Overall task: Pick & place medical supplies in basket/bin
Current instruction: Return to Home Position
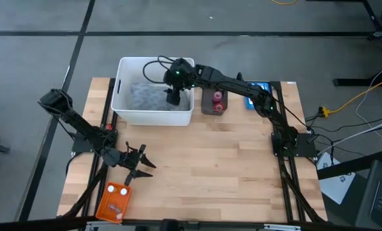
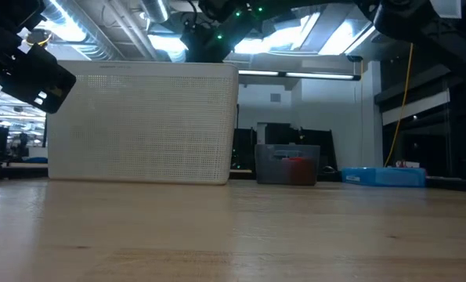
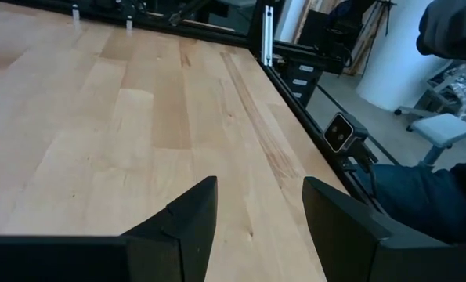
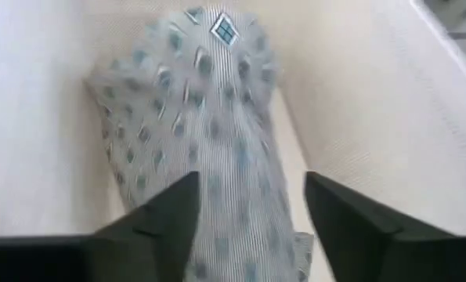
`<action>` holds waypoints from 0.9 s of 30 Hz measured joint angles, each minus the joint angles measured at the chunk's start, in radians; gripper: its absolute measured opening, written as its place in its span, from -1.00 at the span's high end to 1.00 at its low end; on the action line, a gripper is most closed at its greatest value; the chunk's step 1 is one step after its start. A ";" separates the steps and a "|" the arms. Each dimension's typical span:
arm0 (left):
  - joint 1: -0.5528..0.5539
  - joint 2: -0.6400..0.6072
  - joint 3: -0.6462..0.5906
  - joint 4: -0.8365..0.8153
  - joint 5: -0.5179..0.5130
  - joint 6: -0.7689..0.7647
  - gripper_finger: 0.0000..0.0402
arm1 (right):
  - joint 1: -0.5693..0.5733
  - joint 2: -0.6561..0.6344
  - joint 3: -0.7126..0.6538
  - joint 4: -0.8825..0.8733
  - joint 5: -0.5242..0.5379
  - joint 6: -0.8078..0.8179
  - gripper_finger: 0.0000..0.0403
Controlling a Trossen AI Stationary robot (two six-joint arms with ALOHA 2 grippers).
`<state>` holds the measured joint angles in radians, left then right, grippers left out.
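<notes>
The job looked all but finished. The grey dotted cloth [image 1: 142,96] lay bunched inside the white tub [image 1: 153,117] at the back of the surface [image 1: 216,160]. The right gripper [image 1: 173,97] hung directly above it within the tub's walls, with its fingers spread wide and nothing between them, so the cloth appeared to have been let go. Just beside the tub stood a small dark bin [image 1: 205,106] holding a pink roll [image 1: 217,96] and a red roll [image 1: 219,107]. Whether a dark roll sat in there too could not be made out. A blue box [image 1: 258,95] sat farther along the back edge, apart from the bin. At the front corner on the left arm's side lay the orange basket [image 1: 107,212], with a couple of tiny pale pieces [image 1: 123,190] resting on it. No loose supply could be seen on the bare wood outside these containers, so nothing seemed left to pick up. The left gripper [image 1: 139,160] hovered low over bare wood near the basket, its fingers parted and empty, in what looked like a waiting pose. What remained, as far as could be judged, was for the right arm to lift out of the tub without snagging the cloth or its rim, then fold back to its side of the surface.
</notes>
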<state>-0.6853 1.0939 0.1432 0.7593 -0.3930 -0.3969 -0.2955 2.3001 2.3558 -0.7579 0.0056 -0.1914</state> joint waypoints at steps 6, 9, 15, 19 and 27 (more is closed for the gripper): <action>-0.002 0.000 0.000 0.000 0.001 -0.001 0.07 | 0.001 0.000 0.000 0.017 0.029 0.000 -0.53; -0.002 0.000 0.000 0.000 0.001 -0.001 0.07 | 0.008 0.000 0.000 0.018 0.092 0.000 -0.58; -0.003 0.000 0.000 0.000 -0.019 0.006 0.07 | 0.037 -0.028 0.000 0.006 0.137 0.000 -0.52; -0.003 0.000 0.000 0.017 -0.059 0.047 0.07 | 0.067 -0.057 0.000 0.008 0.137 -0.007 -0.43; -0.023 -0.014 0.009 0.146 -0.068 0.240 0.07 | 0.153 -0.221 0.000 -0.034 0.046 0.009 -0.27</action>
<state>-0.7088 1.0798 0.1522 0.9054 -0.4608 -0.1572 -0.1426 2.0796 2.3562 -0.7917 0.0516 -0.1820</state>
